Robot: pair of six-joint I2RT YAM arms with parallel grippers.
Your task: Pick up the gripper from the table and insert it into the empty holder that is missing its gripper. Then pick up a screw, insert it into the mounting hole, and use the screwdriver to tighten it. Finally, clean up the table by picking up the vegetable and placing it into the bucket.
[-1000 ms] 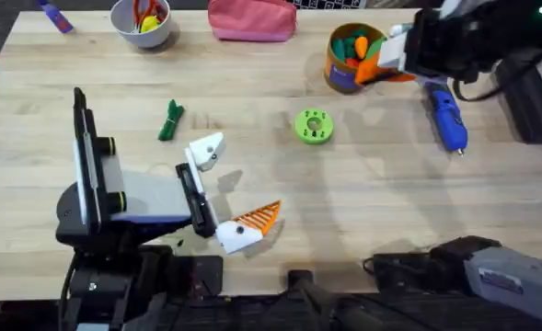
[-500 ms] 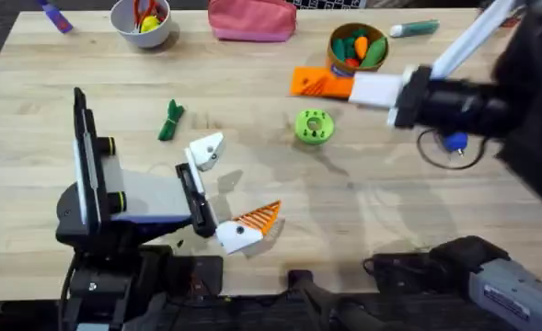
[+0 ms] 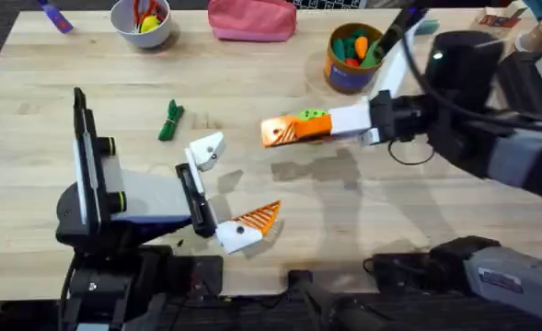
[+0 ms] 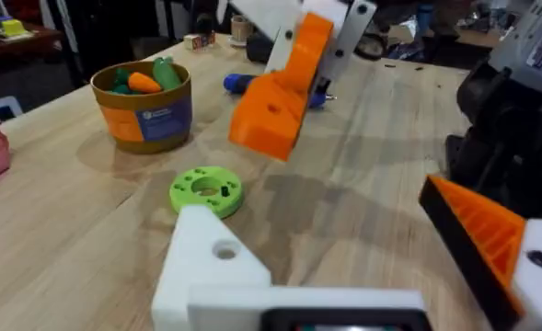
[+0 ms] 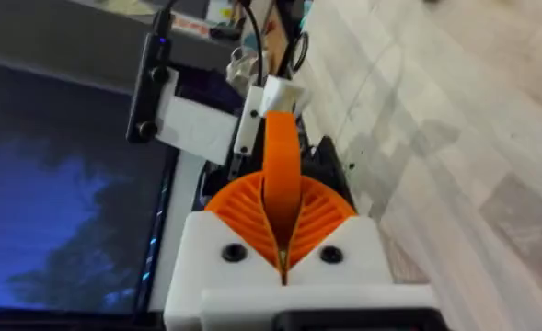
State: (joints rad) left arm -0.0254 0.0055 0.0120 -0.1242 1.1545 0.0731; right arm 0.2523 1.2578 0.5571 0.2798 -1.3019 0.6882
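I see my right gripper [image 3: 284, 131], fingers pressed on the small orange ribbed plastic wedge [image 5: 282, 170], mid-frame, right of the white pointed holder block [image 3: 206, 149]; left fingers' state unclear.

The overhead camera looks down and forward over the whole wooden worktop [image 3: 363, 221], with both arm bases at its near edge. The left wrist camera sits low, close behind its own claw [image 4: 363, 267], and faces across the worktop toward the brown tub [image 4: 144, 106] and the green ring [image 4: 206, 190]; both also appear from above, the tub [image 3: 351, 57] at the far edge. The right wrist camera rides tilted, very near its own claw [image 5: 282, 207], looking along the boards toward the left arm's claw [image 5: 252, 101].
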